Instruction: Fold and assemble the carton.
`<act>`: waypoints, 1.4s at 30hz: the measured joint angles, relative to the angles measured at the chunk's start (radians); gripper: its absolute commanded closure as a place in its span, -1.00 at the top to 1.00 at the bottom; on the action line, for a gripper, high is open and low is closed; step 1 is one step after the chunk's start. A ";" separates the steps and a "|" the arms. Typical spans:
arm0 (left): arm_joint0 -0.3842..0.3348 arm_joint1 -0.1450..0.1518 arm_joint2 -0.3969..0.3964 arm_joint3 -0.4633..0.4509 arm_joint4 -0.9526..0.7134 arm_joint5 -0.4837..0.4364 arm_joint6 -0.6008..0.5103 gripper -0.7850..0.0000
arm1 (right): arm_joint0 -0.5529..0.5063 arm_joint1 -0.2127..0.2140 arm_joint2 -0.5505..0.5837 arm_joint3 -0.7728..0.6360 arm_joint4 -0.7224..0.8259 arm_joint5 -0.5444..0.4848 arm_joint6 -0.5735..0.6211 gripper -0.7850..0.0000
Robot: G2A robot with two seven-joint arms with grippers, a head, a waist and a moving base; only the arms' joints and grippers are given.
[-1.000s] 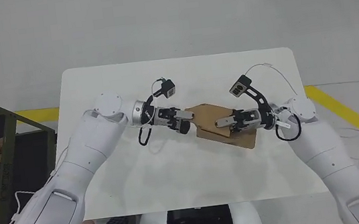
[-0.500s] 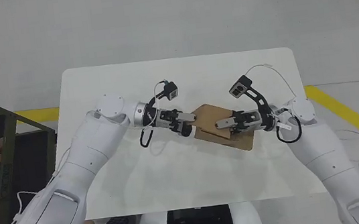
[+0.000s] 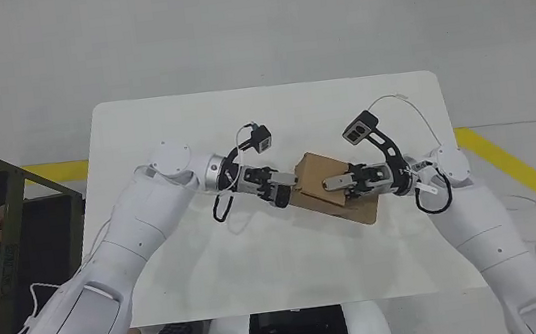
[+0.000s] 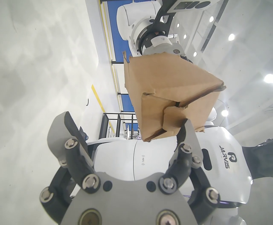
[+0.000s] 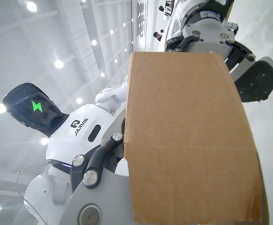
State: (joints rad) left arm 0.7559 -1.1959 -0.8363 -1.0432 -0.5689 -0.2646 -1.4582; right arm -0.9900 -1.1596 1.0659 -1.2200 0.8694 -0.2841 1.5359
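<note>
- The brown cardboard carton [image 3: 311, 169] lies just right of centre in the top view, over the white table [image 3: 280, 266] and between the two arms.
- The right gripper [image 3: 332, 183] comes in from the right of that frame and appears to be clamped on one carton panel. The board hides one of its fingers, so we judge this mainly from how the carton hangs on that wrist in the left wrist view.
- The left gripper [image 3: 286, 187] is at the carton's left end, jaws spread wide with nothing between them. In its own wrist view, one fingertip [image 4: 187, 130] touches the end flaps [image 4: 168, 119].
- Done so far, in our judgement: the carton is already opened up into a box shape. The flaps at the end facing the left gripper are folded inward and overlap.
- Left to do: those flaps show gaps and a lifted edge, so we think they need pressing flush and tucking. The opposite end is hidden from us, so we cannot count it as closed.
- We would put the task past its middle.
</note>
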 measured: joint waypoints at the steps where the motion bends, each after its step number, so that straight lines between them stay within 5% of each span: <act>1: -0.001 -0.001 0.001 0.000 -0.001 -0.001 -0.001 1.00 | 0.000 0.000 -0.002 -0.001 0.001 0.000 0.000 -1.00; 33: -0.029 -0.031 0.022 0.027 -0.016 -0.015 -0.028 1.00 | 0.010 -0.003 -0.022 0.001 0.013 0.000 0.000 -1.00; 42: -0.021 -0.016 -0.039 0.051 -0.020 -0.057 0.003 1.00 | 0.007 0.007 -0.010 0.006 -0.002 0.001 0.000 -1.00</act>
State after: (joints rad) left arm 0.7347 -1.2116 -0.8758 -0.9919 -0.5884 -0.3219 -1.4557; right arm -0.9834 -1.1526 1.0562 -1.2139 0.8672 -0.2829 1.5359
